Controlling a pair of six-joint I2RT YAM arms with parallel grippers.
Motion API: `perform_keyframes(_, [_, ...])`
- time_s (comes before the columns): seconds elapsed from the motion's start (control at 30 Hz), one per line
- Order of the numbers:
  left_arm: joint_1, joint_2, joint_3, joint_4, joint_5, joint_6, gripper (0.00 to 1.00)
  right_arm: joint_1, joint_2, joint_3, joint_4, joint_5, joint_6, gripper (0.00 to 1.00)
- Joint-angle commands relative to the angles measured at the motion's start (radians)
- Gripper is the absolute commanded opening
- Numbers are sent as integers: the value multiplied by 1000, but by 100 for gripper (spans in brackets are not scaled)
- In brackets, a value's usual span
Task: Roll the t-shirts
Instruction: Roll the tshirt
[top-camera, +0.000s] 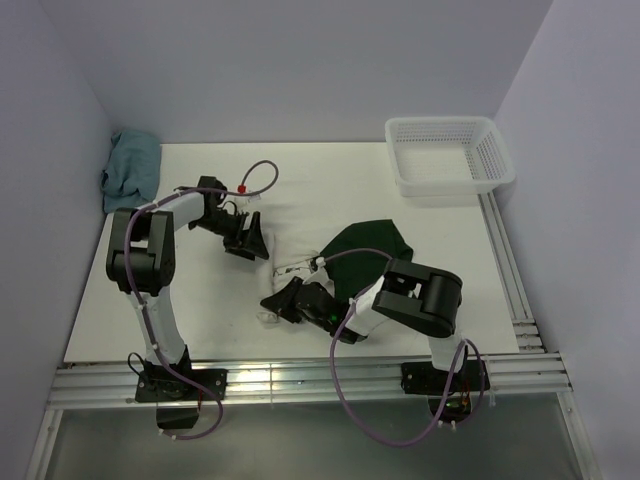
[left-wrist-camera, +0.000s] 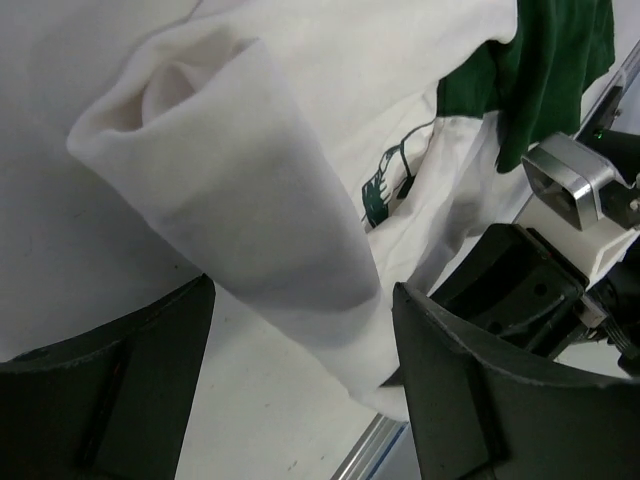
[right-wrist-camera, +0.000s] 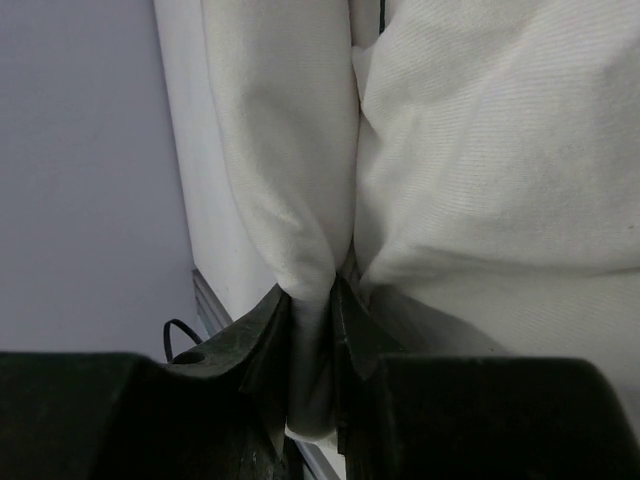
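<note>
Left gripper (top-camera: 247, 238) (left-wrist-camera: 300, 310) has its jaws wide apart, one on each side of a loosely rolled cream end of the tee (top-camera: 370, 250) (left-wrist-camera: 250, 200) (right-wrist-camera: 480, 150). Whether either finger touches the cloth cannot be told. The right gripper (top-camera: 278, 303) (right-wrist-camera: 312, 310) is pinched tight on a thin fold of cream cloth at the tee's 8 o'clock edge.

The tee lies about the middle of the table (top-camera: 430, 300). It is cream-white and soft, with an open tube-like roll toward 9 o'clock and dark green cloth bunched toward 3 o'clock. A small dark green line print (left-wrist-camera: 385, 185) shows on the chest, half lost in a crease.

From above, the cream cloth blends into the white table, so its outline is hard to trace, and the right arm covers its near part. The right wrist view shows cream folds. A basket (top-camera: 440, 122) sits at 1 o'clock and a teal cloth (top-camera: 132, 170) at 10 o'clock.
</note>
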Motion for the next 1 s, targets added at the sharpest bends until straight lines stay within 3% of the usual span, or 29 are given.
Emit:
perform_keyframes(0.0, [-3, -42, -31, 185, 71, -93, 77, -5, 12, -6, 87, -11, 34, 14])
perform_keyframes(0.07, [-6, -32, -48, 226, 36, -142, 74, -6, 9, -6, 83, -10, 28, 14])
perform_keyframes(0.2, [-17, -33, -26, 219, -59, -204, 58, -8, -9, 9, 35, -10, 4, 18])
perform_keyframes(0.23, [-21, -36, -18, 207, -82, -207, 41, -6, -17, 17, 12, -8, -14, 20])
perform_keyframes(0.4, [-81, -71, 28, 124, -296, -193, 1, 4, -89, 141, -365, 54, -103, 49])
perform_keyframes(0.53, [-132, -76, 54, 64, -430, -170, 0, 18, -120, 246, -602, 114, -139, 62])
perform_keyframes(0.7, [-168, -79, 82, 17, -531, -129, 0, 41, -126, 369, -908, 202, -171, 66])
perform_keyframes(0.87, [-185, -58, 111, -26, -591, -112, 0, 84, -63, 616, -1273, 306, -205, 68])
perform_keyframes(0.97, [-195, -51, 119, -34, -607, -109, 0, 109, -49, 708, -1370, 367, -222, 69])
